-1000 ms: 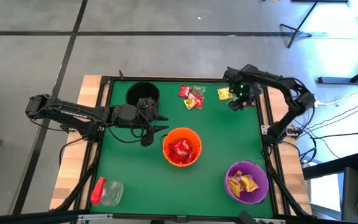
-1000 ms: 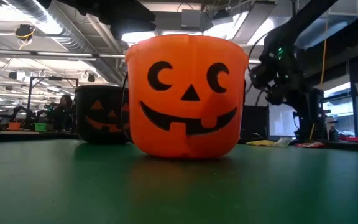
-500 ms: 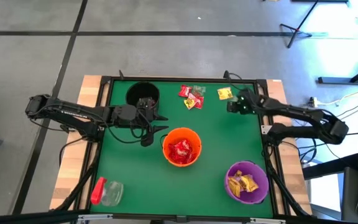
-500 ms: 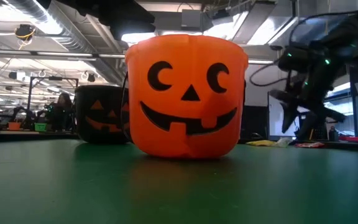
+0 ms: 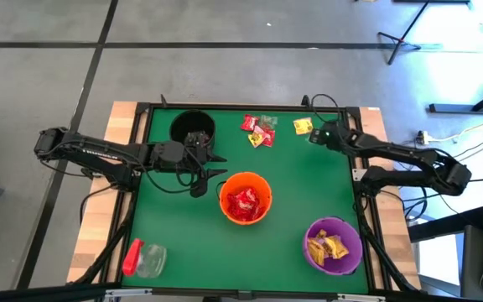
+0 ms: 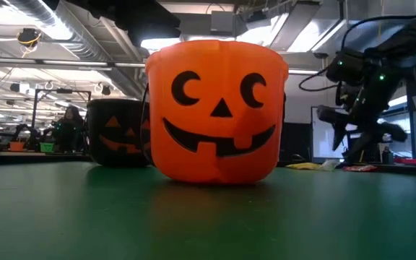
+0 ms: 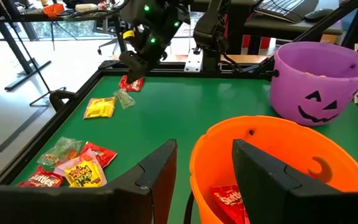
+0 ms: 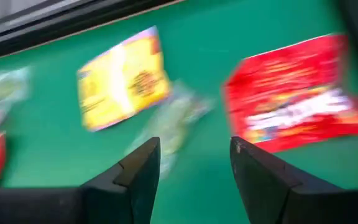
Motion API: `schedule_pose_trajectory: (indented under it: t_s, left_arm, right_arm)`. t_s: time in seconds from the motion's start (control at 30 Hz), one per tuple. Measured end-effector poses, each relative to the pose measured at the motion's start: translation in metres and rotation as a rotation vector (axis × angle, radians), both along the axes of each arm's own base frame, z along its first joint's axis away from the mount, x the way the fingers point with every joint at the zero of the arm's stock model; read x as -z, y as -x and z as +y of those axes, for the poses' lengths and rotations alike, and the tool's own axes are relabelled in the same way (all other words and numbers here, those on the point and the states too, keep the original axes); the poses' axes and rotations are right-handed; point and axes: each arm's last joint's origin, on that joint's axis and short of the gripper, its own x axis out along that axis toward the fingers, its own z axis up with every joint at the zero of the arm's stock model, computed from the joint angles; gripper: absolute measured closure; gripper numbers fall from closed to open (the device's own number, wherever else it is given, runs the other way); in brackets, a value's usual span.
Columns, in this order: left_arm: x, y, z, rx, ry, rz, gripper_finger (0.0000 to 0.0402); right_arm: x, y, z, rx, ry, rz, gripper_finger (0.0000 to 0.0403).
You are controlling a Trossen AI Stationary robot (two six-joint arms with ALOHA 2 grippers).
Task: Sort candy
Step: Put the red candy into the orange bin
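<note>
At the bench's (image 5: 174, 252) one-o'clock corner, the right hand (image 5: 314, 134) (open, empty) has edged nearer the yellow candy (image 5: 302, 126) since half a second ago. The left hand (image 5: 212, 165), open and empty, stays beside the orange bucket (image 5: 245, 199).

Room inventory, as I see it from my station:
- Grey concrete floor (image 5: 225, 75) with dark seam lines, all round the bench.
- Tripod stand (image 5: 401, 38) at 1 o'clock.
- Bright light patch on the floor at 2 o'clock.
- Exposed ceiling ducts (image 6: 49, 32) and strip lights.
- Desks (image 6: 20, 148) with equipment far behind.
</note>
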Motion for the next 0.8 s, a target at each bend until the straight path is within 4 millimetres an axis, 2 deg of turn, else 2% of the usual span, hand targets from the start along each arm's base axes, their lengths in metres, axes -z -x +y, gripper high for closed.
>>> schedule_pose_trajectory:
  t_s: [0.13, 0.27, 0.47, 0.8]
  left_arm:
    - [0.0, 0.0, 0.0, 0.0, 0.0, 0.0, 0.0253]
    - [0.0, 0.0, 0.0, 0.0, 0.0, -0.001, 0.0253]
    - [-0.001, 0.0, 0.0, 0.0, 0.001, -0.006, 0.0253]
    - [0.0, 0.0, -0.001, -0.001, 0.019, -0.007, 0.0253]
  right_arm:
    - [-0.002, 0.004, 0.0, 0.123, -0.042, 0.101, 0.0212]
    - [0.006, 0.007, -0.001, 0.211, -0.048, 0.173, 0.0212]
    - [0.02, 0.01, -0.018, 0.305, -0.058, 0.214, 0.0212]
    - [0.038, 0.013, -0.047, 0.284, -0.081, 0.216, 0.0212]
